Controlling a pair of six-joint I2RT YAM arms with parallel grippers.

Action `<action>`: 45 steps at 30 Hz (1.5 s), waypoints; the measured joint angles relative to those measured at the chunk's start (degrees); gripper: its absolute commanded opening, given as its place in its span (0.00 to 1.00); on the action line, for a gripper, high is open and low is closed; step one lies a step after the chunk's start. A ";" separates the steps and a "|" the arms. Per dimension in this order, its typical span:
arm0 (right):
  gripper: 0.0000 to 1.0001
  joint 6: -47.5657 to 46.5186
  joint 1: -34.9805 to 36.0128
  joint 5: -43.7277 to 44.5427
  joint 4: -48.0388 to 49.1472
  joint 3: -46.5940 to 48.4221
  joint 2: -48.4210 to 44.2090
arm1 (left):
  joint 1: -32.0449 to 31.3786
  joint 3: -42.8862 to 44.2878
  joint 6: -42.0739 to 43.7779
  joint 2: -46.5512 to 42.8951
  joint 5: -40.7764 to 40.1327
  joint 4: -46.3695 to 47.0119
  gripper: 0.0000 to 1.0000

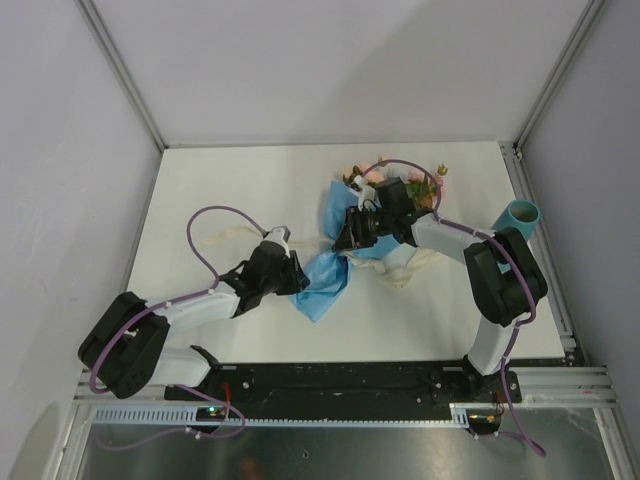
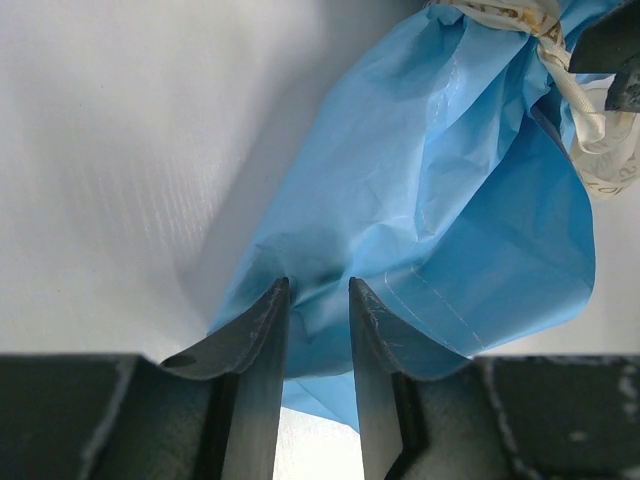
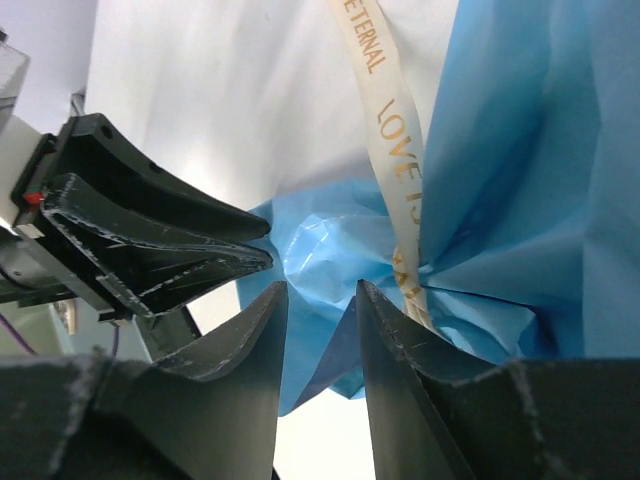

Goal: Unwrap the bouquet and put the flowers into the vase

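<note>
The bouquet (image 1: 328,280) lies mid-table, its light blue paper cone pointing toward me and its pink and orange flowers (image 1: 420,188) at the far end. My left gripper (image 1: 298,275) is part open around the paper's narrow tail; a bunched blue fold fills the gap between the left gripper's (image 2: 318,290) fingertips. My right gripper (image 1: 352,232) is part open at the gathered neck. In the right wrist view its fingertips (image 3: 275,300) stand around blue paper with a navy fold, beside the cream ribbon (image 3: 385,120). The teal vase (image 1: 520,213) stands at the right edge, behind the right arm.
Loose cream ribbon (image 1: 225,235) trails left of the bouquet and more ribbon (image 1: 410,268) lies under the right forearm. The left gripper's fingers (image 3: 170,250) sit close to the right gripper's. Cage posts and grey walls enclose the white table (image 1: 250,190).
</note>
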 measured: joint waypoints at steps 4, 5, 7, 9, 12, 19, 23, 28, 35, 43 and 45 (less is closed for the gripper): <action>0.41 0.61 -0.11 -0.92 0.42 0.00 -0.28 | -0.11 0.00 0.00 0.00 -0.04 0.09 0.35; 0.42 0.57 -0.09 -0.66 0.35 0.00 -0.42 | -0.11 0.00 0.00 0.00 -0.04 0.09 0.35; 0.43 0.15 -0.02 0.72 0.07 0.00 -0.85 | -0.11 0.00 0.02 0.00 -0.04 0.13 0.35; 0.44 -0.20 0.04 2.08 -0.15 0.00 -1.01 | -0.11 0.00 0.00 0.00 -0.04 0.13 0.35; 0.45 -1.31 0.37 5.53 -1.01 0.02 -1.01 | -0.17 0.00 0.00 0.00 -0.07 0.17 0.35; 0.45 -2.69 0.79 9.16 -1.20 0.22 0.02 | -0.31 0.00 0.00 0.07 -0.07 0.28 0.35; 0.42 -3.43 1.09 8.85 -1.31 0.79 1.81 | -0.31 0.00 0.00 0.48 -0.07 0.66 0.35; 0.30 -3.54 1.07 5.92 -1.44 2.23 2.80 | -0.31 0.00 0.00 0.83 -0.11 0.72 0.35; 0.21 0.42 -0.52 -2.10 0.85 2.36 2.80 | -0.37 0.00 0.00 1.60 -0.13 1.03 0.35; 0.28 5.73 -1.97 -9.22 6.93 2.16 2.80 | -0.46 0.00 0.00 1.73 -0.15 1.29 0.35; 0.30 5.53 -1.92 -8.79 6.78 2.10 2.80 | -0.46 0.00 0.00 1.73 -0.15 1.31 0.35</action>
